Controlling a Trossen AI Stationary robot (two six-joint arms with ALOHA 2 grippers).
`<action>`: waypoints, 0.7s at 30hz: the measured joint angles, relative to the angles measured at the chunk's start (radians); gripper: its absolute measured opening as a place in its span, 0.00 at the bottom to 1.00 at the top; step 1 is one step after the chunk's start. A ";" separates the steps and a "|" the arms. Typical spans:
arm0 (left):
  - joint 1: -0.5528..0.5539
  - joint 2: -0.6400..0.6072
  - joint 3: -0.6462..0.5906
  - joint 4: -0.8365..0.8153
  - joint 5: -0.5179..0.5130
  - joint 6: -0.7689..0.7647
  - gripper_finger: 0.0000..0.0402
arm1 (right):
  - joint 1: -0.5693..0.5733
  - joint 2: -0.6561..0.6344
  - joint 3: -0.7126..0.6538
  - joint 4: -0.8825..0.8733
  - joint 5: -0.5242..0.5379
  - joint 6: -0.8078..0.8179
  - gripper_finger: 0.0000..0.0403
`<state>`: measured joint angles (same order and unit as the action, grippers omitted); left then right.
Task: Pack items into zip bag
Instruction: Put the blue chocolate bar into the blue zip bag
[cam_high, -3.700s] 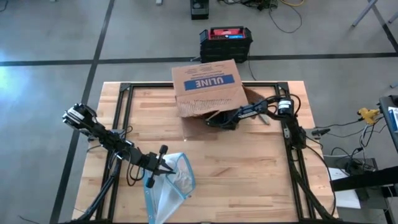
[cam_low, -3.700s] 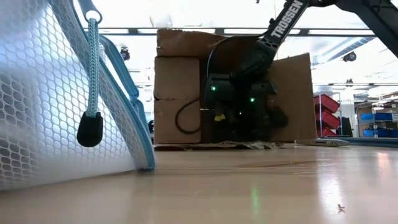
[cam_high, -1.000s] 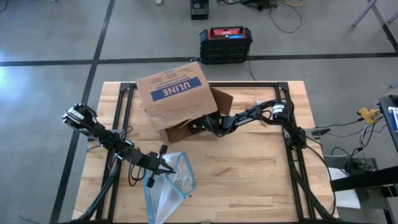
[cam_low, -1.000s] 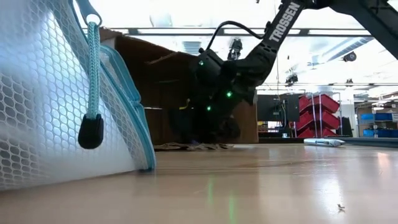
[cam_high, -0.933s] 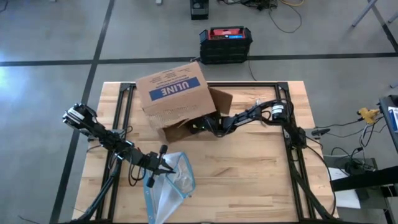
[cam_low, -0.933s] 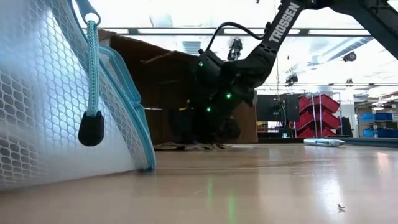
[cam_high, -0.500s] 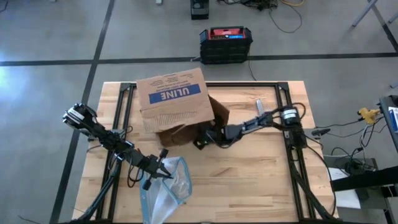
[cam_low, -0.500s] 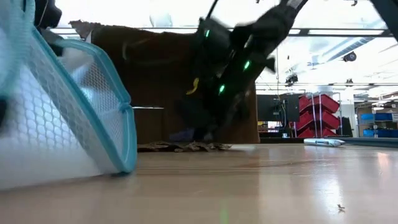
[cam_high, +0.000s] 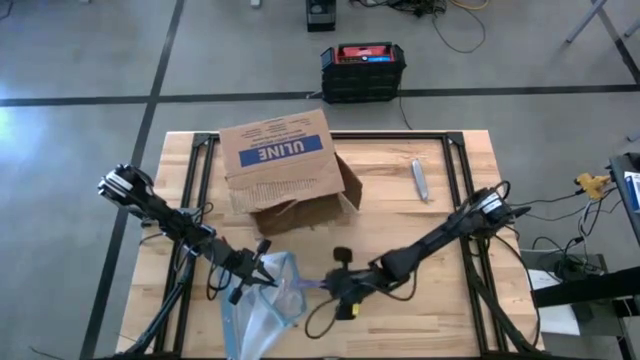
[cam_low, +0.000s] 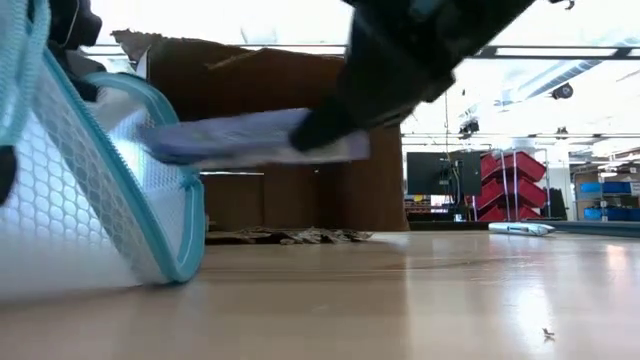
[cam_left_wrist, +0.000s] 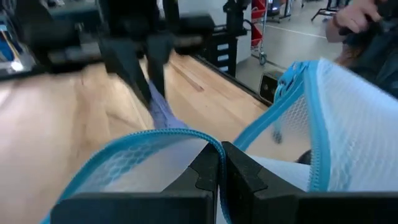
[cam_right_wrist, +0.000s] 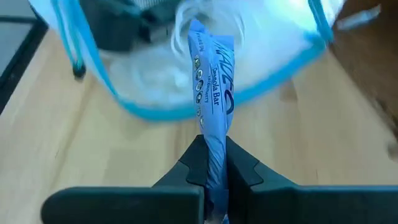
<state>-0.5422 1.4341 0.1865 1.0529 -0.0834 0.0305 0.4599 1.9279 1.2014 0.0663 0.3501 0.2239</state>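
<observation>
The zip bag (cam_high: 262, 305) is white mesh with a blue zip rim. It lies on the near-left part of the table, its mouth (cam_right_wrist: 186, 68) raised and open toward the right. My left gripper (cam_high: 266, 274) is shut on that rim. My right gripper (cam_high: 332, 286) hovers just right of the mouth, shut on a blue wrapped snack bar (cam_right_wrist: 211, 93). The bar's free end (cam_low: 170, 140) points into the opening. Pale items show inside the bag (cam_right_wrist: 155, 74). My left gripper pinches the bag's blue zip rim (cam_left_wrist: 186, 134) between its two fingers (cam_left_wrist: 205, 171) at the mouth's upper edge. That edge is held up off the table while the bag's body rests on the wood. My right gripper pinches one end of the bar (cam_right_wrist: 211, 146) between its two fingers (cam_right_wrist: 189, 165), coming level from the table's right, fingers in line with the bar. The bar (cam_high: 314, 285) is lifted clear and sticks out ahead toward the bag's mouth.
A brown ULINE cardboard box (cam_high: 285, 160) stands tipped at the far middle of the table, with paper scraps (cam_low: 290, 237) at its foot. A small metal tool (cam_high: 420, 178) lies far right. A person's hand (cam_left_wrist: 351, 15) shows beyond the table.
My right gripper has drawn out of the cardboard box and swept toward the near-left, up to the bag's mouth, carrying the blue bar. The box has shifted to the left, still tipped. My left gripper has shifted the bag's mouth slightly toward the near edge.
</observation>
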 joint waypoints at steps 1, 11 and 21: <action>0.007 -0.006 0.006 0.001 0.001 0.012 0.00 | -0.002 0.021 0.005 0.052 -0.012 -0.018 0.01; 0.134 -0.024 0.106 -0.023 0.016 0.132 0.00 | -0.094 0.300 0.333 0.171 -0.247 -0.264 0.01; 0.162 -0.061 0.134 -0.208 0.097 0.034 0.00 | -0.124 0.410 0.510 -0.006 0.062 -0.255 0.08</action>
<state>-0.3805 1.3729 0.3201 0.8452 0.0137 0.0642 0.3363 2.3383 1.7113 0.0598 0.4118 -0.0308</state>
